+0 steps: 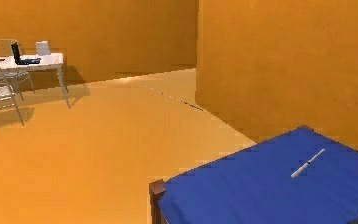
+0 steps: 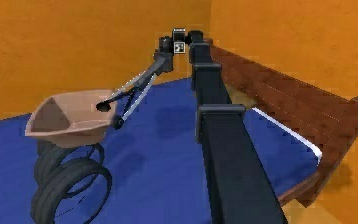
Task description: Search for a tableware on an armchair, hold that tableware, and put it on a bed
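In the arm side view the arm (image 2: 227, 150) rises as a dark square bar from the bottom edge and runs out over the bed (image 2: 167, 125), whose blue cover spreads under it. Low at that view's left, two dark rings (image 2: 72, 182) show against the blue; I cannot tell what they are. Just above them is the bowl (image 2: 65, 113), brownish-pink and tilted. Two thin fingers (image 2: 135, 81) slant down from the arm's far end to the bowl's right rim. Whether the bowl hangs from them or rests on the bed cannot be told, so I cannot say whether the jaws hold anything, nor how the jaws stand. At the arm's far end are two small white squares (image 2: 172, 42) with black marks. A brown wooden board (image 2: 287, 100) edges the bed on the right, and an orange wall (image 2: 67, 40) stands behind.

In the forward view the bed's blue corner takes the lower right, with a dark wooden post (image 1: 157, 192) at its near corner. A thin white stick (image 1: 308, 163) lies on the cover. Orange floor (image 1: 87, 150) stretches beyond to orange walls. Far off at the left a metal chair (image 1: 2, 95) stands just beside a white table (image 1: 52, 62), which carries a laptop (image 1: 23, 54) and a small pale thing (image 1: 42, 46).
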You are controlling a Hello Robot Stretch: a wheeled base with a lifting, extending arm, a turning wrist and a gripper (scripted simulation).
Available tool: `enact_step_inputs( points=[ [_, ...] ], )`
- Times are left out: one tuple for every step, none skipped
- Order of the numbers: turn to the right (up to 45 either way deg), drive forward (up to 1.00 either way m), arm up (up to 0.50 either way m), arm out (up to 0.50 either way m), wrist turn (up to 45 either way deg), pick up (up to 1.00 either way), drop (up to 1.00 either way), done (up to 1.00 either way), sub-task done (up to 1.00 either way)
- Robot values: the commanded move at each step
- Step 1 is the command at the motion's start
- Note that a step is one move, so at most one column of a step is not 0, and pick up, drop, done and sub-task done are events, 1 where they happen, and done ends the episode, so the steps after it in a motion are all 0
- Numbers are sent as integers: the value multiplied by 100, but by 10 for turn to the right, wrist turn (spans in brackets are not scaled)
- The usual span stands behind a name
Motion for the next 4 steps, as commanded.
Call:
enact_step_inputs(
  points=[
    [0,0,0,0,450,0,0,0,0],
    [0,0,0,0,450,0,0,0,0],
    [0,0,0,0,30,0,0,0,0],
    [0,0,-26,0,0,0,0,0,0]
  ],
)
